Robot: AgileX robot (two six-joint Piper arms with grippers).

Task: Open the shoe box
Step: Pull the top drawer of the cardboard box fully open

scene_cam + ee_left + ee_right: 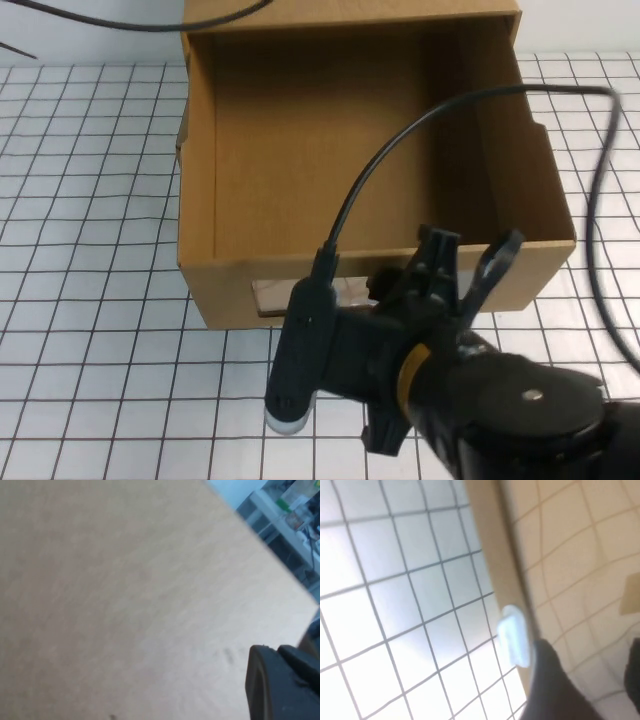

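Now the box (pixel 200 200) sits just past the tips of the right gripper (pixel 470 262). Its top is wide open and its inside is bare. The right gripper is low at the near wall of the box. It is spread apart, and nothing is pinched between its two sides. The left gripper (pixel 280 685) is close against a flat brown card face. Whether it is spread or pressed together cannot be told.

The box is thin brown card, so it is likely light and a bit bendy. It may slide on the smooth table (pixel 90 300) if pushed. A good place to hold looks like a rim, where the card is folded and stiffer. A hard squeeze could dent it.

The high view shows most of the box, the right gripper and its black cable (pixel 400 135), but no left gripper. Only the left wrist view shows that one, and it shows mostly card, not which part. The right wrist view shows the table squares and a strip of the box up close.
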